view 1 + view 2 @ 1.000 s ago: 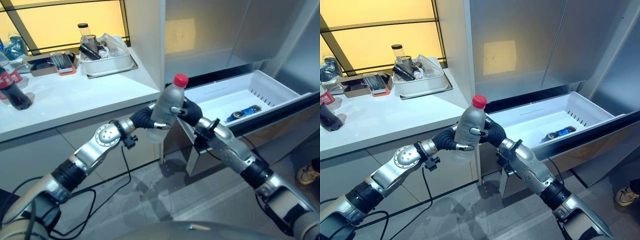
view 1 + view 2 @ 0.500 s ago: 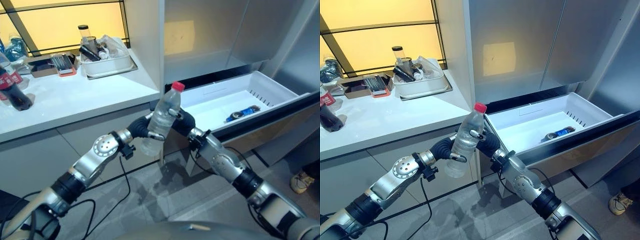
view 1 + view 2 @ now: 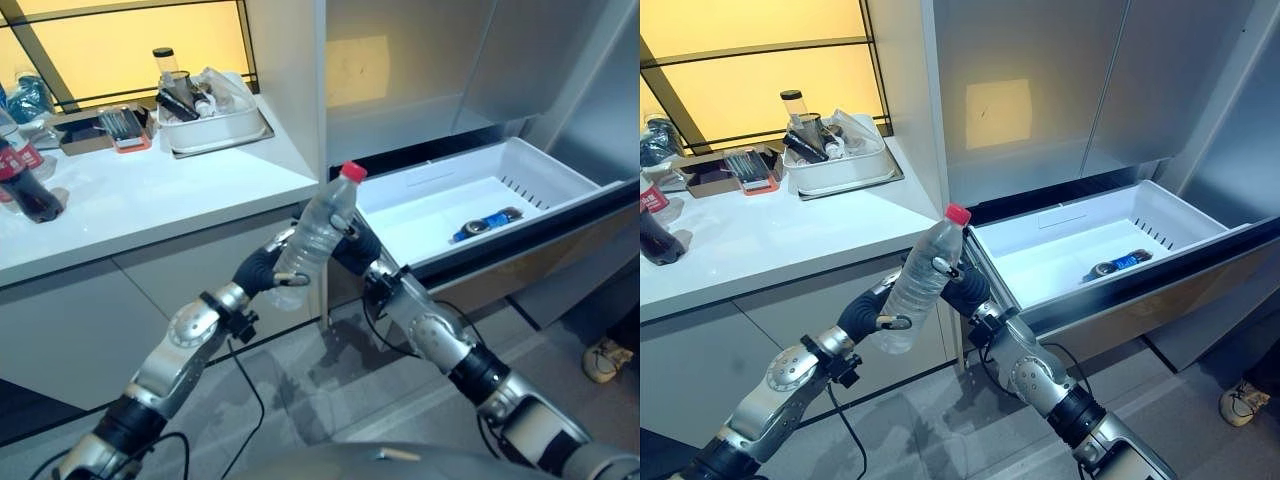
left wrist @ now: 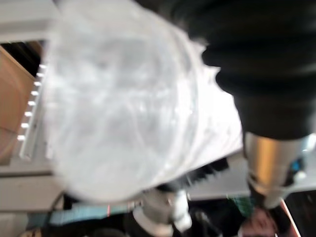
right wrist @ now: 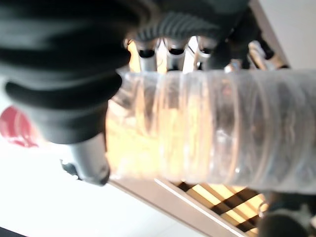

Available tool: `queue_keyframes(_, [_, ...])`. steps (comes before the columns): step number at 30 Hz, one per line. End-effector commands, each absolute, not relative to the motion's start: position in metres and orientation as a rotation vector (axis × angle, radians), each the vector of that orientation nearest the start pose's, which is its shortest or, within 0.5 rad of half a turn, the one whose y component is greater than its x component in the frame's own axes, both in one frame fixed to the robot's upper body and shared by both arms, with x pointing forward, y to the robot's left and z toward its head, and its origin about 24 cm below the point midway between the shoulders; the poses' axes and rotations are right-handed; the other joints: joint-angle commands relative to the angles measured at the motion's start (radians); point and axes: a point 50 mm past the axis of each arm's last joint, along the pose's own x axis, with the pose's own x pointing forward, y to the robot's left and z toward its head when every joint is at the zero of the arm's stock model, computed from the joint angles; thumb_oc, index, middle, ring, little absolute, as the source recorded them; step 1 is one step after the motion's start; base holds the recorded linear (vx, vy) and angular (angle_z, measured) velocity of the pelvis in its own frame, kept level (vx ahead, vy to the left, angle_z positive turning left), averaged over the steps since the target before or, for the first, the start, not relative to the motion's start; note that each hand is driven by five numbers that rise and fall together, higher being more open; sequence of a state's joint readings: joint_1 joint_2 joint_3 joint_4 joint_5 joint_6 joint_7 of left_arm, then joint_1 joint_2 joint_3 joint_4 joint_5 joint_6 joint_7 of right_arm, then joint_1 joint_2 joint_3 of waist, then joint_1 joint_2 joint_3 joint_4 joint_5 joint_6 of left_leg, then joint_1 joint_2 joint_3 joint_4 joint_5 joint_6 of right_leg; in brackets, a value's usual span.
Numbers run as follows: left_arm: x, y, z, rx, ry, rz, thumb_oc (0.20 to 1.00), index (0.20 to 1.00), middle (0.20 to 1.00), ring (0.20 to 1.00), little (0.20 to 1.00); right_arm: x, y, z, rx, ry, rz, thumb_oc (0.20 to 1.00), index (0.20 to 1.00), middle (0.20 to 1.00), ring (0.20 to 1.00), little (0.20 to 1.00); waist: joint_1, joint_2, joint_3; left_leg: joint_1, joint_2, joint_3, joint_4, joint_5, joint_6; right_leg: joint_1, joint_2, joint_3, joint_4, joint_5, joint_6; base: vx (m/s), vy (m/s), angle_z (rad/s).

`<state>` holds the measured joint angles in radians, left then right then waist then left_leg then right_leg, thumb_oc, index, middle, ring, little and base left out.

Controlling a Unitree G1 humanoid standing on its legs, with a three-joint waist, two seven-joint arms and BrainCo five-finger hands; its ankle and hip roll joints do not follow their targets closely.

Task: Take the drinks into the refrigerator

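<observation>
A clear plastic water bottle (image 3: pixel 312 238) with a red cap (image 3: pixel 352 172) is held in the air in my right hand, tilted with its cap toward the drawer. My left hand (image 3: pixel 260 268) has opened around its lower part, letting go. My right hand (image 3: pixel 356 250) wraps the body from the right, its fingers (image 5: pixel 168 49) curled over the bottle (image 5: pixel 207 133). Seen from the left wrist, the bottle's base (image 4: pixel 118 108) sits very close. The bottle hangs in front of the counter's edge, just left of the open white refrigerator drawer (image 3: pixel 545 165), where a small blue drink (image 3: pixel 485 223) lies.
A dark cola bottle (image 3: pixel 25 180) stands on the white counter (image 3: pixel 150 205) at the far left. At the counter's back sits a white tub (image 3: pixel 215 128) of utensils. The drawer's front panel (image 3: pixel 560 245) juts out to the right. A person's shoe (image 3: pixel 605 358) rests on the floor.
My right hand has carried the bottle a little to the left and down. It is still slanted, cap toward the drawer.
</observation>
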<state>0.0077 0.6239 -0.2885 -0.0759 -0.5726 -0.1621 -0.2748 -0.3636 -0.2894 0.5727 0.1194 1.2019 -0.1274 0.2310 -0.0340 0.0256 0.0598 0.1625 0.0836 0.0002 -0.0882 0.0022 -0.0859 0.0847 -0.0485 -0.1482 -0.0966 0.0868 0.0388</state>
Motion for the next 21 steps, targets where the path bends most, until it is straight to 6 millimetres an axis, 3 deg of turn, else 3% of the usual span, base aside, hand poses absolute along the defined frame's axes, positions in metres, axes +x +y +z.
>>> queue_keyframes(1, [0.245,0.199,0.087,0.038,-0.142,-0.486,1.0,1.0,1.0,1.0,1.0,0.293,-0.081,0.174,0.972,-0.453,0.754,0.2,0.2,0.2,0.2,0.2,0.007,-0.043,0.025,0.025,-0.062,-0.031,0.037,-0.099,0.074,0.041,-0.008,-0.022,0.096,-0.144,0.023,0.0,0.0,0.0])
queue_keyframes(4, [0.241,0.203,0.084,0.021,-0.137,-0.459,1.0,1.0,1.0,1.0,1.0,0.294,-0.089,0.177,0.961,-0.479,0.73,0.2,0.2,0.2,0.2,0.2,0.009,-0.044,0.027,0.024,-0.062,-0.031,0.039,-0.1,0.075,0.04,-0.008,-0.022,0.096,-0.144,0.024,0.0,0.0,0.0])
queue_keyframes(13, [0.217,0.23,0.09,0.047,-0.191,-0.356,1.0,1.0,1.0,1.0,1.0,0.298,-0.147,0.192,0.852,-0.658,0.546,0.2,0.2,0.2,0.2,0.2,0.025,-0.054,0.038,0.016,-0.06,-0.037,0.043,-0.103,0.076,0.033,-0.007,-0.025,0.099,-0.146,0.024,0.0,0.0,0.0])
queue_keyframes(21, [0.201,0.242,0.088,0.011,-0.205,-0.277,1.0,1.0,1.0,1.0,1.0,0.295,-0.181,0.201,0.761,-0.737,0.438,0.2,0.2,0.2,0.2,0.2,0.036,-0.061,0.049,0.001,-0.059,-0.044,0.049,-0.105,0.077,0.021,-0.006,-0.028,0.104,-0.149,0.024,0.0,0.0,0.0])
